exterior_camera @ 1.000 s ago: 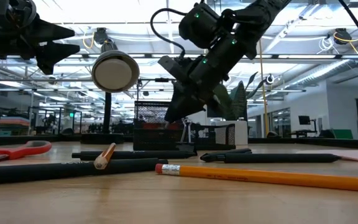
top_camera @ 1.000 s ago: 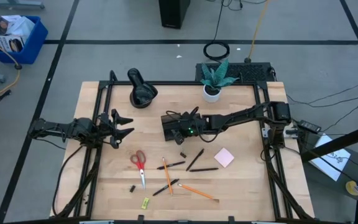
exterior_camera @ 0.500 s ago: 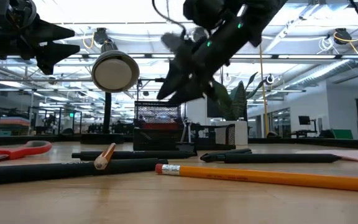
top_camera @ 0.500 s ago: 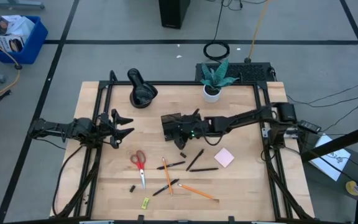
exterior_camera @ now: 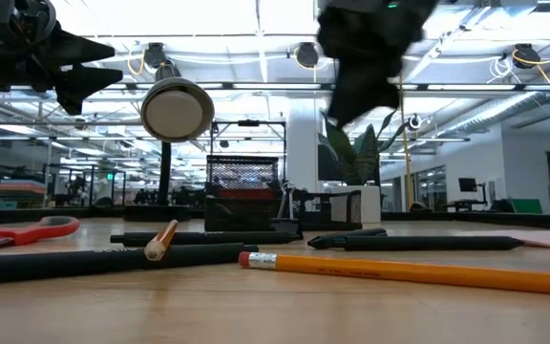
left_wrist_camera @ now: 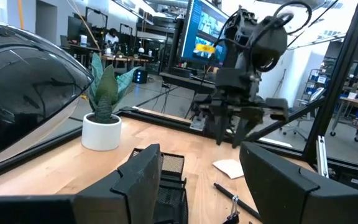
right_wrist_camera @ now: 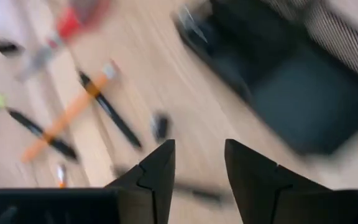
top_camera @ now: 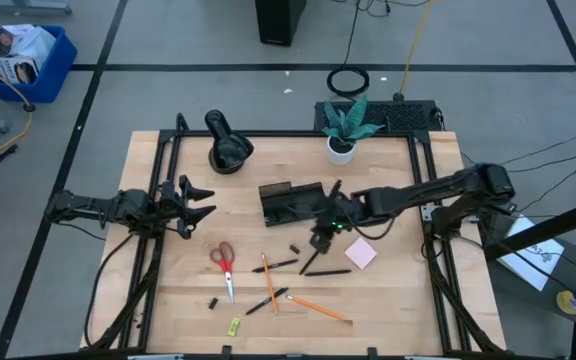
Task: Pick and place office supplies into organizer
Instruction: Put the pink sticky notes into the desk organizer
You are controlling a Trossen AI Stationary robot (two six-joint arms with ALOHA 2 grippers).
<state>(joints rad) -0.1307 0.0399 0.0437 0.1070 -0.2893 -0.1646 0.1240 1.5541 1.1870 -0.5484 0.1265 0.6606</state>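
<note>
The black organizer (top_camera: 286, 203) stands on the wooden table past its middle, also seen in the right wrist view (right_wrist_camera: 291, 93). My right gripper (top_camera: 319, 240) hovers open above the table just right of and nearer than the organizer, with nothing between its fingers (right_wrist_camera: 194, 168). Below and near it lie black pens (top_camera: 314, 257), a tiny black clip (top_camera: 294, 248) and the pink sticky-note pad (top_camera: 360, 252). Farther toward the near edge lie red-handled scissors (top_camera: 224, 265), orange pencils (top_camera: 268, 283), another clip (top_camera: 212, 302) and a yellow-green piece (top_camera: 234, 324). My left gripper (top_camera: 194, 200) waits open at the left.
A round black lamp-like object (top_camera: 226, 145) stands at the far left of the table. A white plant pot (top_camera: 341, 148) stands at the far edge, right of the middle. Black frame rails (top_camera: 158, 250) run along both table sides.
My right gripper has left the spot over the organizer, rising and swinging toward the table's right and near edge, and now hangs above the pens. The wrist has tipped as it went. The supplies on the table lie where they were.
</note>
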